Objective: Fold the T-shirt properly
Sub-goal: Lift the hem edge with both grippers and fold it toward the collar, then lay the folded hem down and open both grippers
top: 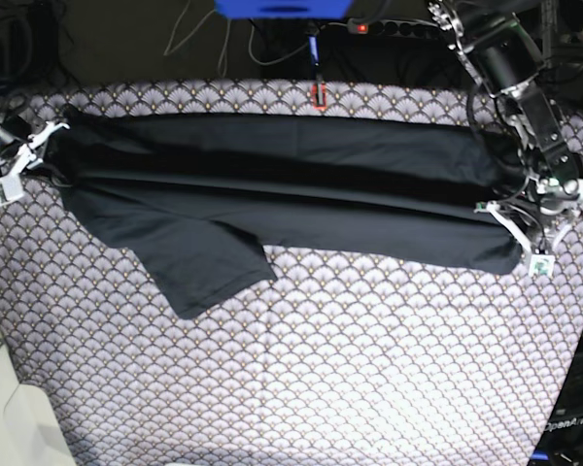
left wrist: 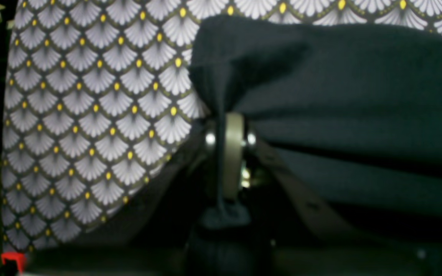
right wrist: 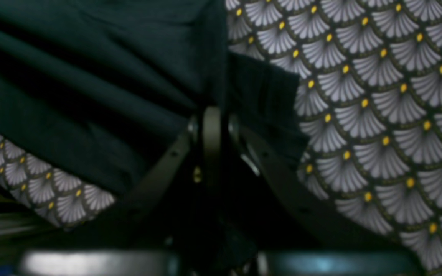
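The black T-shirt (top: 272, 184) is stretched in a long band across the far half of the table, doubled over lengthwise, and one sleeve (top: 209, 272) spreads toward the front left. My left gripper (top: 518, 231) is shut on the shirt's right end; in the left wrist view that gripper (left wrist: 230, 120) pinches a bunched fold of the T-shirt (left wrist: 340, 84). My right gripper (top: 31, 155) is shut on the left end. In the right wrist view it (right wrist: 211, 115) clamps the dark T-shirt (right wrist: 90, 76), which drapes away to the left.
A scallop-patterned tablecloth (top: 321, 369) covers the whole table. Cables and a blue box (top: 282, 8) sit behind the far edge, with a small red item (top: 319, 95) at that edge. The left arm's links (top: 510, 68) rise at the back right.
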Robot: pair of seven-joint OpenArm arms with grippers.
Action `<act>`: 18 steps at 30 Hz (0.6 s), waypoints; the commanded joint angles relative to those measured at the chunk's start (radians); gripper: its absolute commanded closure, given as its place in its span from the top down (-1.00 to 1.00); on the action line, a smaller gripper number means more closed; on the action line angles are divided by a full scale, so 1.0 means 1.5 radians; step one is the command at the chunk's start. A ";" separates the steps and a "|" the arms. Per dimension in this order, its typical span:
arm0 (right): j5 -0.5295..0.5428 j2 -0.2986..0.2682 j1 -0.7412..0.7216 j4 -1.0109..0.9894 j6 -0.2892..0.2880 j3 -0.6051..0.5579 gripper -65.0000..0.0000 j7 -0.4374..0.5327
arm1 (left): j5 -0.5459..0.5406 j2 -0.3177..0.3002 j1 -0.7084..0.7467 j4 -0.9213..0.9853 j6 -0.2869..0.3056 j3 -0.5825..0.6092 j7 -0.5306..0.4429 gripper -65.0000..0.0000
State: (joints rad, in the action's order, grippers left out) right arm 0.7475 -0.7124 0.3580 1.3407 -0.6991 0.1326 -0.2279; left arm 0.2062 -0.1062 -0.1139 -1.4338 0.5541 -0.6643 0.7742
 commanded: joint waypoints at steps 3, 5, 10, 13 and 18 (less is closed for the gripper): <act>0.009 -0.017 -0.003 0.006 0.001 0.009 -1.00 0.008 | 0.001 -0.012 -0.011 -0.004 -0.005 -0.002 -0.011 -1.00; 0.009 -0.017 -0.007 0.005 0.001 0.012 -1.00 -0.002 | 0.001 -0.012 0.000 -0.004 -0.005 -0.002 -0.010 -1.00; 0.009 -0.017 -0.048 -0.033 0.001 0.013 -1.00 -0.062 | 0.000 -0.008 0.017 -0.013 -0.005 -0.002 -0.012 -0.56; 0.009 -0.017 -0.081 -0.076 0.001 0.013 -0.90 -0.097 | 0.000 -0.008 0.031 -0.013 -0.005 -0.003 -0.014 -0.28; 0.010 -0.017 -0.101 -0.115 0.001 0.013 -0.64 -0.112 | 0.000 -0.006 0.055 -0.013 -0.005 -0.024 -0.045 -0.20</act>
State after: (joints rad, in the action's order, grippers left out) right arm 0.7551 -0.7090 0.2142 1.1584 -0.7029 0.1368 -0.4107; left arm 0.2024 -0.0986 -0.0216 -1.4334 0.5545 -0.6949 0.7216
